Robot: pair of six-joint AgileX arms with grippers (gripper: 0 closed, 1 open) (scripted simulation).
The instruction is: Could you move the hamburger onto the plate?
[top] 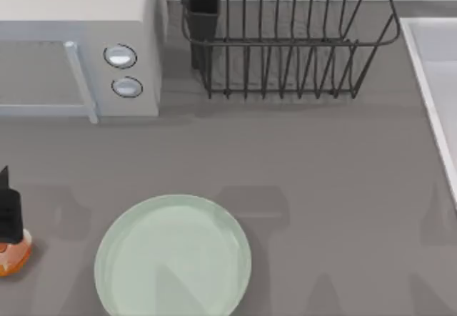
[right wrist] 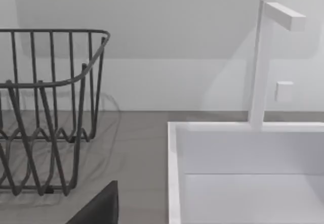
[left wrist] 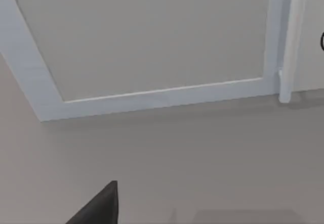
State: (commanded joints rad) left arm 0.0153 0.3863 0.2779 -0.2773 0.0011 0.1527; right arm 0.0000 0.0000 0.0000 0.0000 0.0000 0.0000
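Note:
The hamburger (top: pixel 13 255), small and orange-tan with a paler band, sits on the table at the far left edge of the top view, partly cut off. My left gripper (top: pixel 7 205) is a dark shape right above it, overlapping the bun's upper edge; whether it touches the bun I cannot tell. The plate (top: pixel 173 255), large, round and pale mint-green, lies to the right of the hamburger near the front edge, with nothing on it. A dark piece of my right gripper (right wrist: pixel 98 209) shows in the right wrist view, which faces the rack and the sink.
A white microwave (top: pixel 78 45) stands at the back left, and its door (left wrist: pixel 147 47) faces the left wrist camera. A dark wire dish rack (top: pixel 285 38) stands at the back middle. A white sink (top: pixel 435 80) with a faucet (right wrist: pixel 263 67) runs along the right side.

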